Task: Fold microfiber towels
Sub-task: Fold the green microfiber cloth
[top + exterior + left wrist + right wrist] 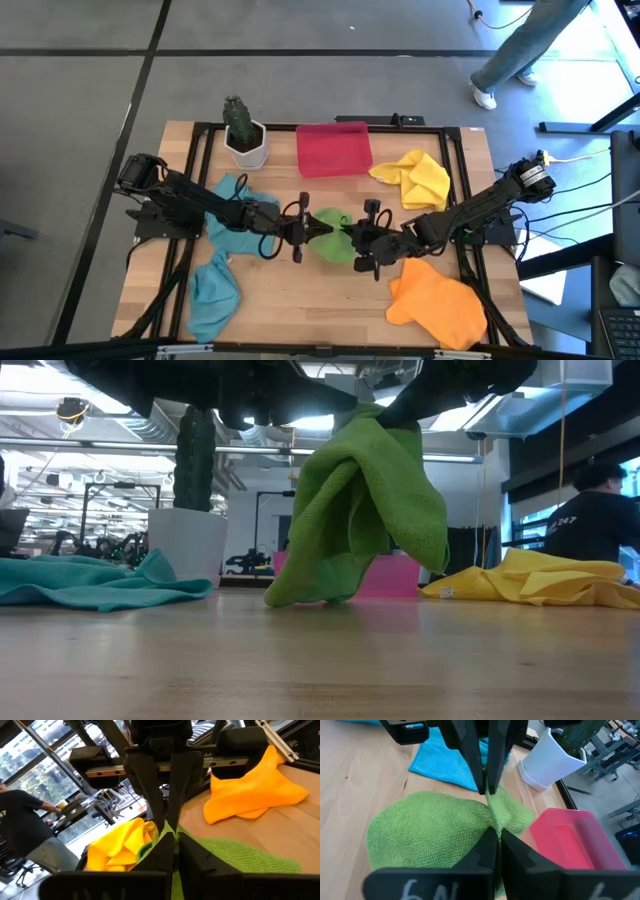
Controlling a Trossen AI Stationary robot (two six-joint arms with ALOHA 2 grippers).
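Two hands pinched shut on lime green towel (335,236): left hand (312,230), right hand (352,238), mid-table (300,300), cloth lifted, bottom touching wood. You draw hands apart evenly, spread flat before folding.

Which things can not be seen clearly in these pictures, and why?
- Both pincers, low view: only dark shapes along the top edge; the green towel hangs from them.
- Orange towel, low view: out of frame.
- Red tray, low view: mostly behind the green towel.
- Lower teal towel, high view: partly under the left arm's frame.
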